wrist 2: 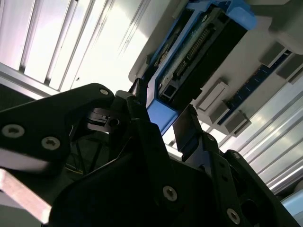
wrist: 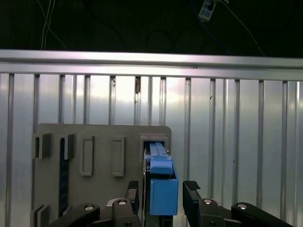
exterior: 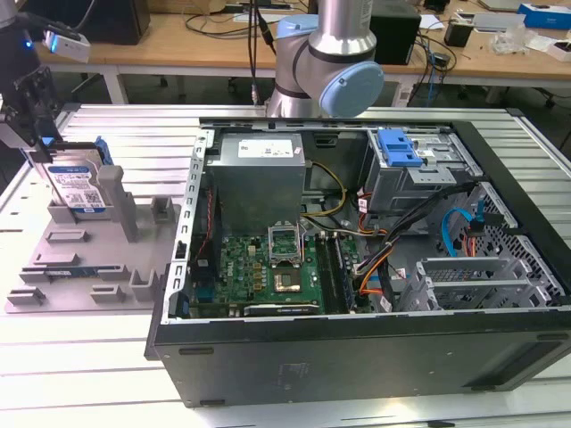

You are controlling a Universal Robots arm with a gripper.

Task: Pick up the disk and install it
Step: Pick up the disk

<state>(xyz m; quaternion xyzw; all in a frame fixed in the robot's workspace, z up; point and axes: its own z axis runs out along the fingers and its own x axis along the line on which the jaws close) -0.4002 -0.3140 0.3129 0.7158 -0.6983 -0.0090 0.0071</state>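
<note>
Directly beneath the wrist, the gripper (wrist: 162, 187) points down over the disk (wrist: 161, 163). In both wrist views its fingers (wrist: 191, 190) stand one on each side of the blue bracket. On one side a thin gap shows in the first wrist view, so the jaws are judged apart, straddling the disk but not clamped on it.

The disk stands on edge in a slot of the grey tray (wrist: 104, 142), its flat faces turned toward the two fingers. In the second wrist view its connector end faces the gripper, so the long axis is judged upright, in line with the gripper's approach. The disk therefore lies straight ahead of the fingertips, between them, with no sideways offset visible.

The tray rests on the slatted metal table (exterior: 89, 374), at the exterior view's left. The wrist hangs roughly vertical above the tray's far corner.

Farther toward the exterior view's right, right beside the tray, lies the open computer case (exterior: 357, 348), which has a blue latch (exterior: 399, 147) on its drive cage. Behind the case rises the arm (exterior: 343, 45).
</note>
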